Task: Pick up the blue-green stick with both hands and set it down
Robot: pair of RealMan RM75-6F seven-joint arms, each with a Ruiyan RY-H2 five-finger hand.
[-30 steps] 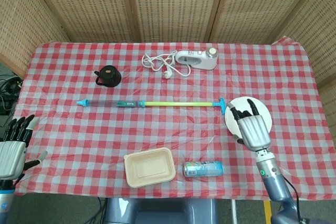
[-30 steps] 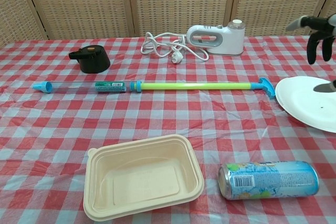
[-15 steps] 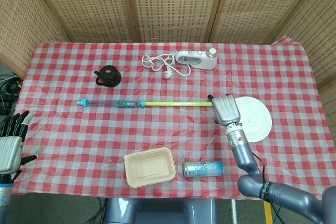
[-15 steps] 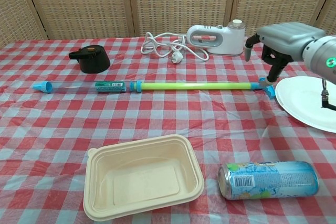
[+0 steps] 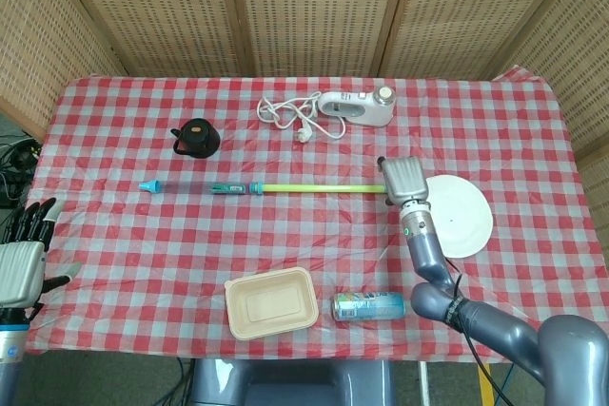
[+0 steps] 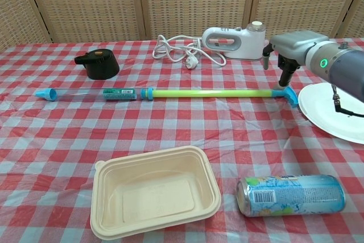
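Right hand [image 6: 282,55] shifted onto stick [image 6: 207,93] end, grip unclear | left hand [image 5: 21,263] spread, off table edge

Right hand [image 5: 403,180] has swung in from over the white plate [image 5: 466,221] to the blue handle end of the blue-green stick [image 6: 170,93]; fingers [image 6: 282,72] now point down at that end, just above or touching it, cannot tell which. Left hand [image 5: 21,268] has drifted slightly lower and forward, at the table's near-left edge.
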